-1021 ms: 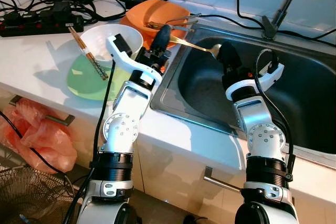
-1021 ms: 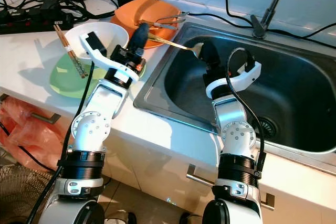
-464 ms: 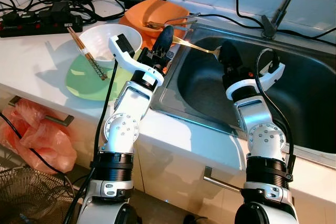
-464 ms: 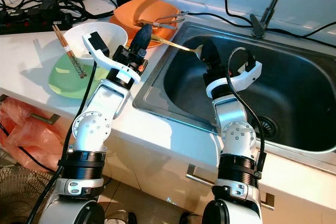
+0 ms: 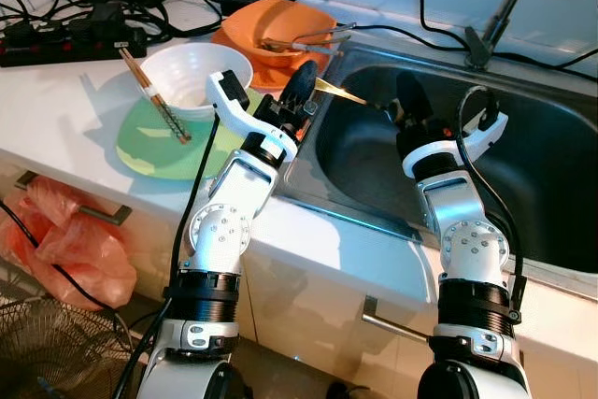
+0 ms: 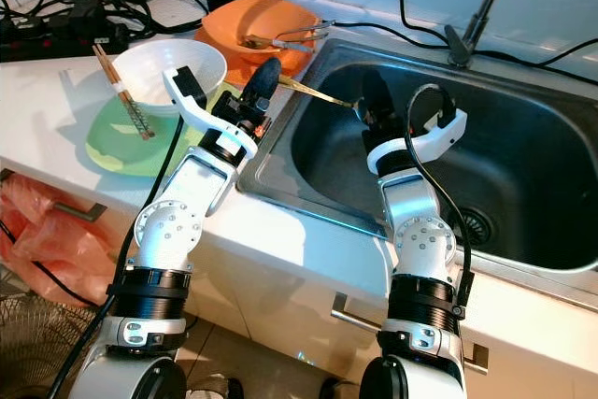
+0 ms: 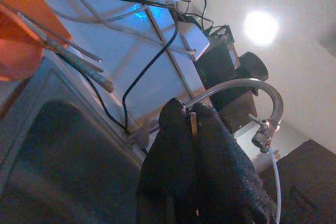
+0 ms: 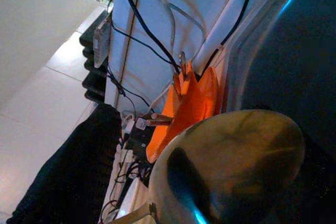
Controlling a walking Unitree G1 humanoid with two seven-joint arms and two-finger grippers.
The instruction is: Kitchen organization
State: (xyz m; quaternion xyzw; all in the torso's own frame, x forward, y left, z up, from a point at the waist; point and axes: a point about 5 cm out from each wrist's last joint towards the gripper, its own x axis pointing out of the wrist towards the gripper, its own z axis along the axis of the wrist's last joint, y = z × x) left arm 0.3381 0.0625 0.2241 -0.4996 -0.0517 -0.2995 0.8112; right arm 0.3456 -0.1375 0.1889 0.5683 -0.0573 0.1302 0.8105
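Note:
My left gripper (image 5: 306, 74) is shut on the handle of a gold spoon (image 5: 342, 93) at the sink's left rim. In the left wrist view the thin handle (image 7: 193, 124) shows pinched between the black fingers (image 7: 173, 145). The spoon reaches across the sink corner to my right gripper (image 5: 407, 92), which hovers inside the steel sink (image 5: 533, 175). Seen from the right wrist, the spoon's bowl (image 8: 231, 166) lies between that gripper's spread fingers (image 8: 63, 177), with a gap on one side. The right gripper is open.
An orange bowl (image 5: 271, 23) holding metal utensils (image 5: 313, 40) sits behind the left gripper. A white bowl (image 5: 192, 72) with chopsticks (image 5: 154, 95) rests on a green plate (image 5: 149, 147). Cables and a power strip (image 5: 65, 39) crowd the back. The faucet (image 5: 509, 2) stands behind the sink.
My left gripper has carried the spoon right, toward the sink. The spoon's bowl, which lay beside the right gripper, now sits between its fingers. The right arm barely moved.

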